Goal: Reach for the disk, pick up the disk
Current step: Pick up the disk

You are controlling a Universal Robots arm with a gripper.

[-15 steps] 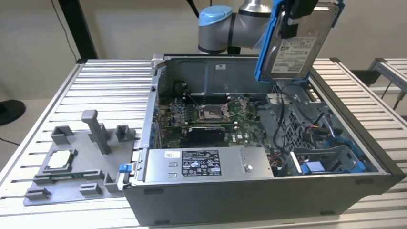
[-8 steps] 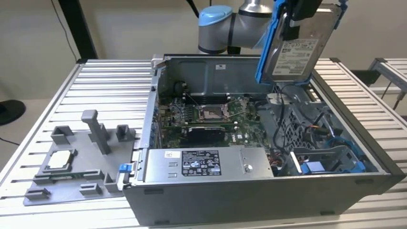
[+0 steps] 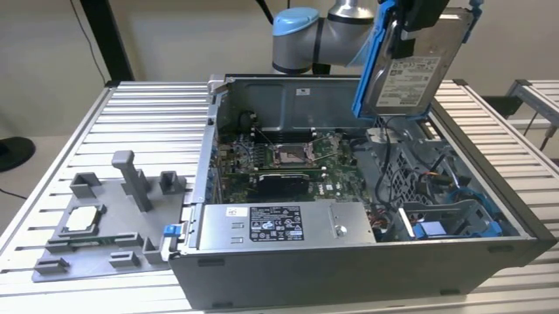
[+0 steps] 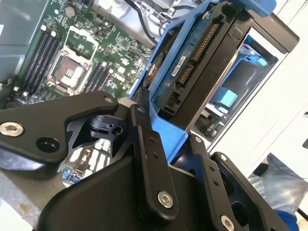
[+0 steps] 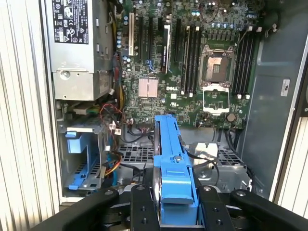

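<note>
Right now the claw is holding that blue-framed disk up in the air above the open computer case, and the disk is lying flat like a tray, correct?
Not quite. The claw does hold the disk up above the open computer case, but the disk is not lying flat. In the exterior view it hangs nearly upright, on edge, with its labelled face turned sideways. The first wrist view agrees: you look along its blue bracket edge-on.
</note>
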